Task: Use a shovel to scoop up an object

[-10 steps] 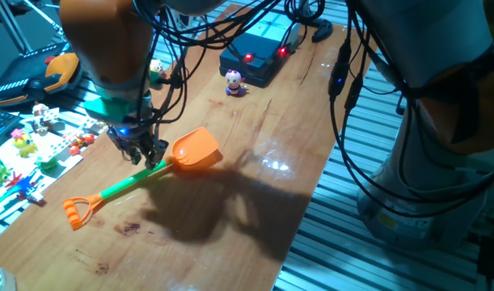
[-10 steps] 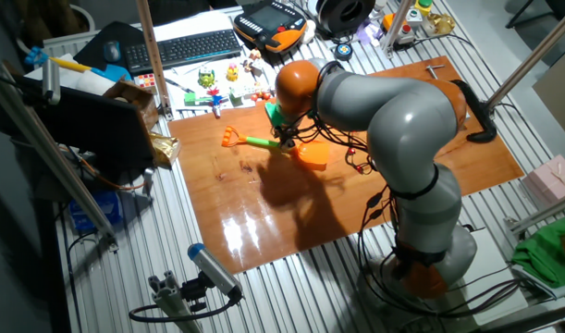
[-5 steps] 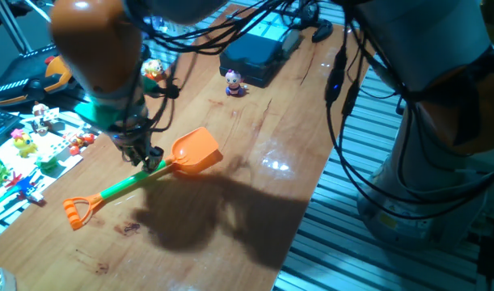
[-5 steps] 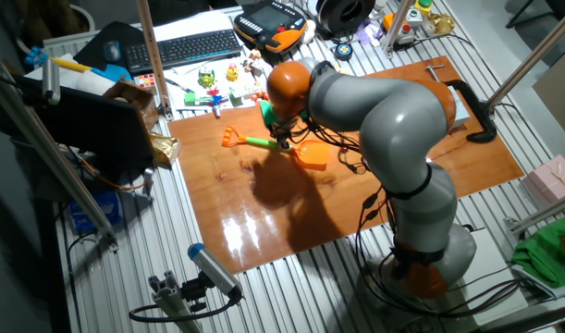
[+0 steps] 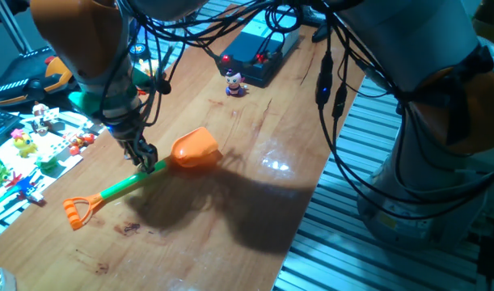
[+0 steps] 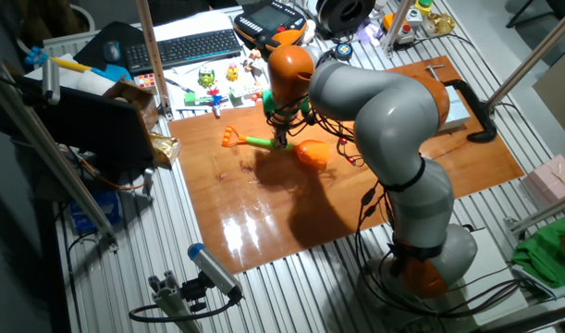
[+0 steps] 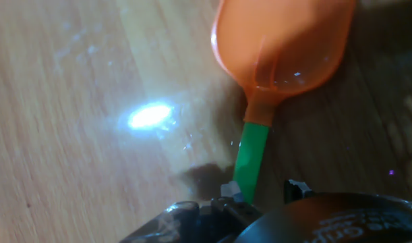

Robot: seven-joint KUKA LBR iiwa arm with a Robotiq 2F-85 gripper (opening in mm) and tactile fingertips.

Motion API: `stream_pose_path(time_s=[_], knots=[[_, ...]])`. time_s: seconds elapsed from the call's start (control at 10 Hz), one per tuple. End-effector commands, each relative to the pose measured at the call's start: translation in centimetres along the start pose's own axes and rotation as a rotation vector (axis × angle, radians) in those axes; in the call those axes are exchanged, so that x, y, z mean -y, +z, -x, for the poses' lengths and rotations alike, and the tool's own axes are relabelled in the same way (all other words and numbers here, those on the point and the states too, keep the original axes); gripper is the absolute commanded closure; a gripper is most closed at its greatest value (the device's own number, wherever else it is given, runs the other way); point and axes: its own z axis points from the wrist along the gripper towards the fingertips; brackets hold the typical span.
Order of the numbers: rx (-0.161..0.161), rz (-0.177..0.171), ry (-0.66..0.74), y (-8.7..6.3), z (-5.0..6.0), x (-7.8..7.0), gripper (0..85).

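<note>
One grey-and-orange arm bends low over the brown wooden table [image 5: 255, 170], its wrist tilted so the black two-finger gripper [image 5: 145, 156] points down at the long plastic toy shovel [image 5: 141, 179] with the orange scoop blade, green shaft and orange loop end. The fingers are part open over the green shaft just behind the blade; in the hand view the shaft [image 7: 250, 158] runs straight out from between them. The blade end lies flat on the table, the loop end too. The tiny pink-headed toy figurine [image 5: 234, 83] stands well beyond the shovel's blade, beside a dark blue box [image 5: 259, 53].
</note>
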Motion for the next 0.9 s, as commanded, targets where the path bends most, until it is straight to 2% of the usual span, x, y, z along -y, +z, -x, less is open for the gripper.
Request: stream_pose_path(time_s=[0.0, 0.2, 0.5, 0.8], knots=[[0.006, 0.006, 0.013, 0.2, -0.3, -0.2, 43.7], [-0.002, 0.011, 0.008, 1.1, -0.9, -0.9, 42.3], [-0.017, 0.039, 0.022, 1.9, -1.2, -1.3, 42.0], [-0.01, 0.049, 0.023, 2.9, -1.7, -1.3, 42.0]])
